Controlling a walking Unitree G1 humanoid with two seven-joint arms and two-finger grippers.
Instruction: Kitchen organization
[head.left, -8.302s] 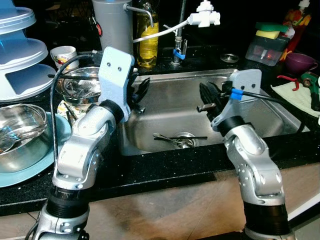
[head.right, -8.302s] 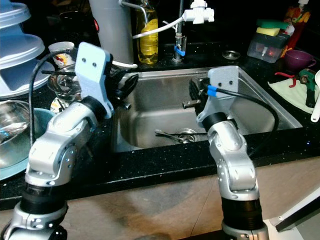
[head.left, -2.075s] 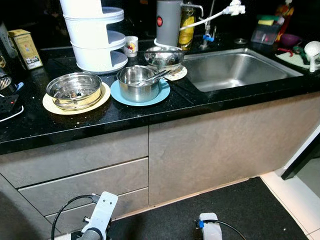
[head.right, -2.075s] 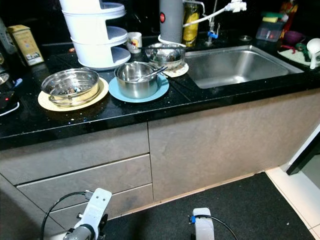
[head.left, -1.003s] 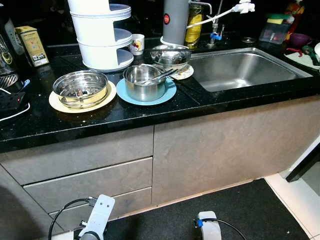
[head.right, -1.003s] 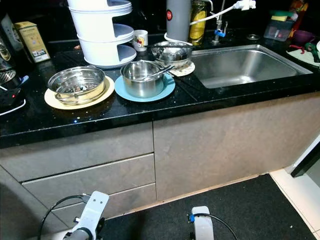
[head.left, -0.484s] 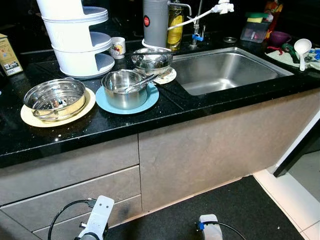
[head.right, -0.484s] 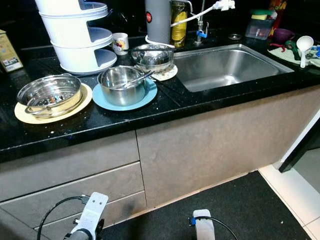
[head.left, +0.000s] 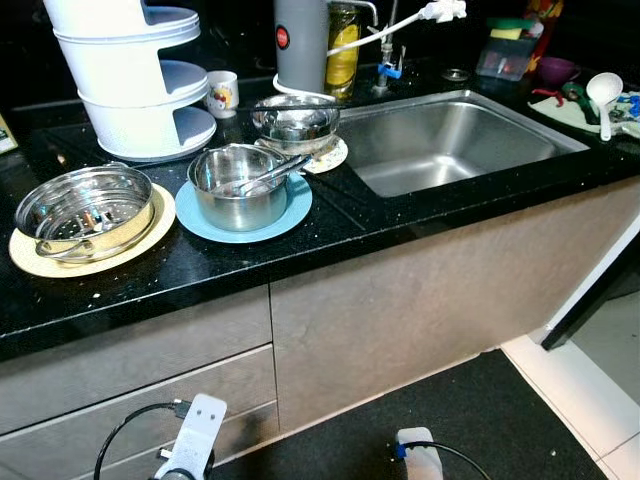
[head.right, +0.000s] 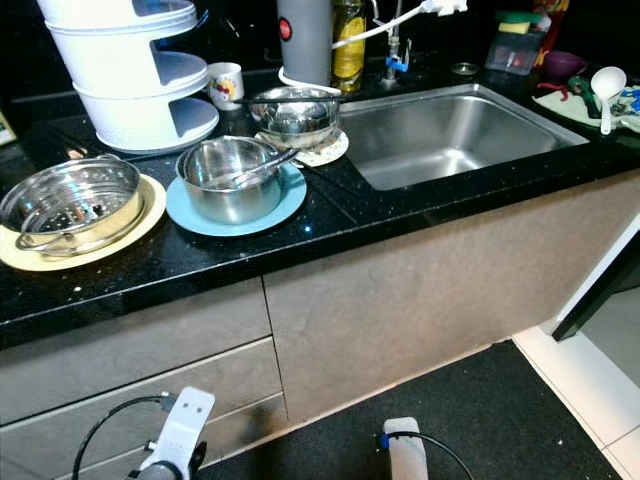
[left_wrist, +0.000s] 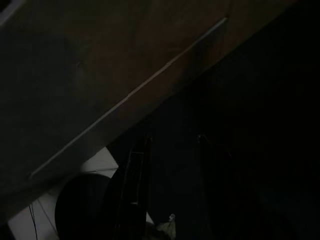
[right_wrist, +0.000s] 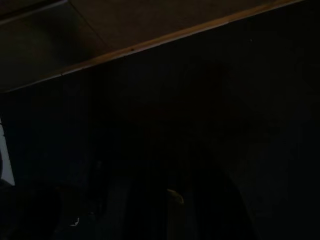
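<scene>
Both claws hang low before the cabinet, left claw (left_wrist: 167, 190) parted in gloom, right claw's state unreadable. Beside the sink (head.left: 450, 140), the counter (head.left: 330, 225) carries three steel vessels: strainer bowl (head.left: 85, 210), pot (head.left: 238, 185) with utensil, bowl (head.left: 293, 118). Reaching carelessly could tip the utensil-laden pot off its blue plate (head.left: 290, 205).

No legible text, label or number on any item.

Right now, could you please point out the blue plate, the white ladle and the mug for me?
blue plate (head.left: 292, 205): left eye view, on its bare right rim.
white ladle (head.left: 606, 91): left eye view, on its bowl.
mug (head.right: 226, 85): right eye view, on its side.
</scene>
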